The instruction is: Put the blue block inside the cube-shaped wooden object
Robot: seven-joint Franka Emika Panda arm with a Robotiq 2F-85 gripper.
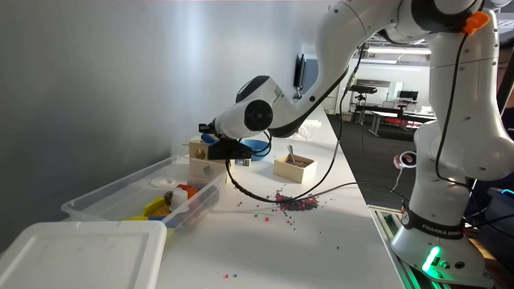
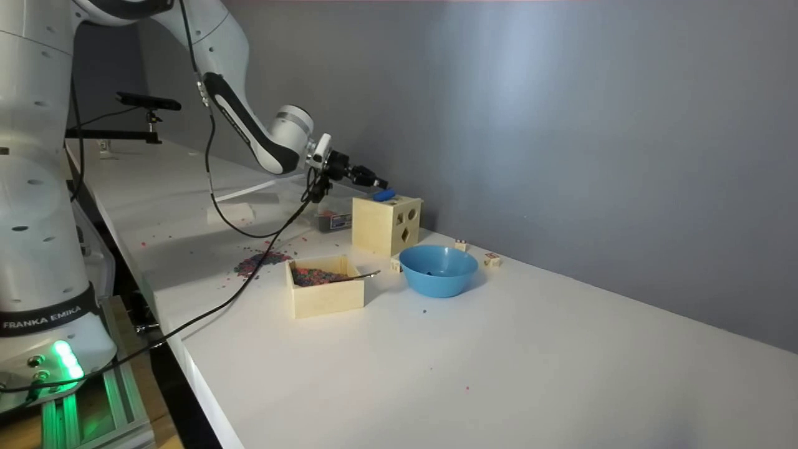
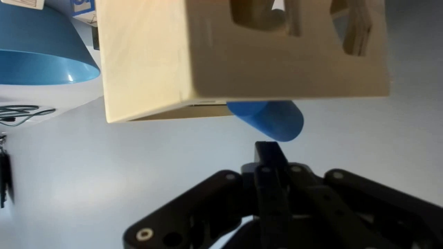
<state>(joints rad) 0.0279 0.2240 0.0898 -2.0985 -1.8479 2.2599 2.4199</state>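
The blue block (image 2: pixel 384 195) is a dark-blue rounded piece lying tilted at the top of the pale wooden cube (image 2: pixel 372 224). I cannot tell whether part of it sits in a hole. In the wrist view the block (image 3: pixel 277 121) sticks out past the edge of the cube (image 3: pixel 290 69), whose side has shaped holes. My gripper (image 3: pixel 268 148) is shut, with nothing between its fingers. Its tips are just beside the block, with a thin gap in the wrist view. An exterior view also shows the block (image 1: pixel 208 138) and the cube (image 1: pixel 194 149), partly behind the arm.
A light-blue bowl (image 2: pixel 438 271) and an open wooden box (image 2: pixel 327 302) with beads and a spoon stand near the cube. Small letter blocks (image 2: pixel 492 259) lie by the bowl. Beads (image 1: pixel 297 204) are spilled on the table. A clear bin (image 1: pixel 128 182) adjoins the cube; the wall is behind.
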